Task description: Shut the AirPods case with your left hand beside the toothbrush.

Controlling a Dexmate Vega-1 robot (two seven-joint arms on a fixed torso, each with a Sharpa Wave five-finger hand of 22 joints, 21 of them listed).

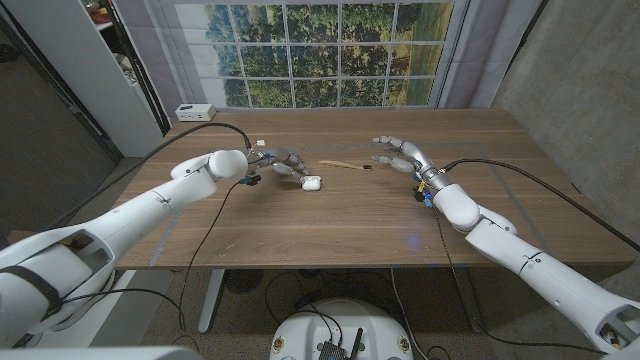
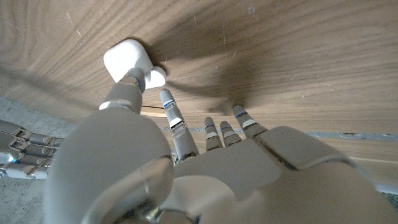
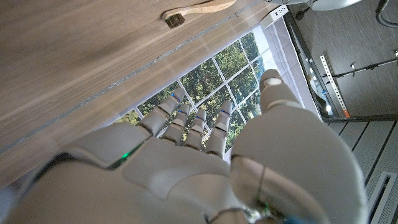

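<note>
Wooden table (image 1: 330, 215), left hand (image 2: 186, 162) partly hiding AirPods case (image 2: 127, 59)

The small white AirPods case (image 1: 311, 183) lies on the table just left of the frame's centre; whether its lid is up cannot be told. The wooden toothbrush (image 1: 346, 165) lies flat just to its upper right, dark head pointing right.
</note>
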